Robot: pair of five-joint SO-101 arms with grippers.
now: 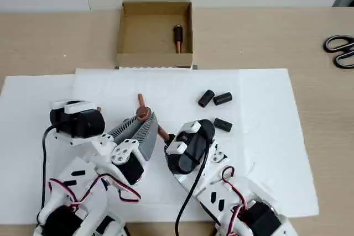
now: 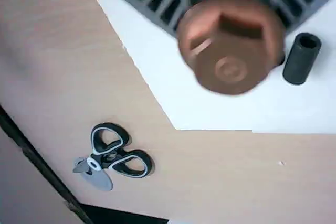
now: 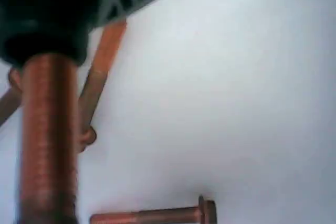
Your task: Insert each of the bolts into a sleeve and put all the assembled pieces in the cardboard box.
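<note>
The left arm's fingers are clamped on a copper bolt above the white paper.

The left arm and right arm are white printed shells around black motors; thin red, white and black cables loop over their lower joints (a thicker black one trails from each wrist); small screws dot the white brackets; the left hand has grey slatted fingers.
</note>
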